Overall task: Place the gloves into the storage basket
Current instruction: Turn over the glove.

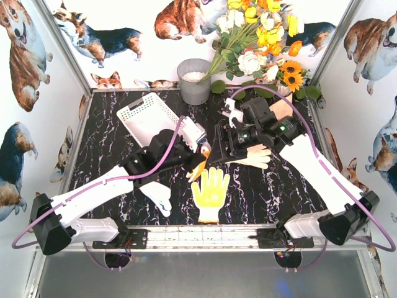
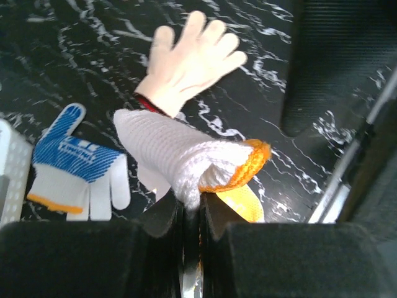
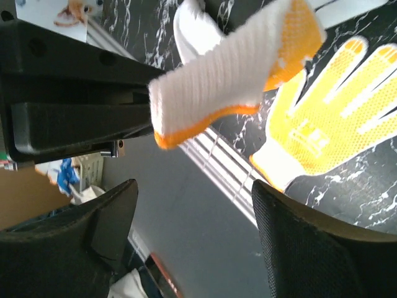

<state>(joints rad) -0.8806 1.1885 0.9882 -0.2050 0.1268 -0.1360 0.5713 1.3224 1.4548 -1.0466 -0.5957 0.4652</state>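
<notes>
No legible text is to be found anywhere. A printed patch is seen on the palm of the yellow-and-white glove [image 3: 319,130], but its characters are too blurred to be made out. Dotted markings are also noticed on the blue-and-white glove [image 2: 77,155]; nothing can be read there either.

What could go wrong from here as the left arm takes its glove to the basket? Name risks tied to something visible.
The left gripper pinches only a fold by the orange cuff of the white glove; the rest hangs free and might slip out. The open right gripper sits close, so the arms could snag the glove. The limp glove may drape over the storage basket rim.
</notes>
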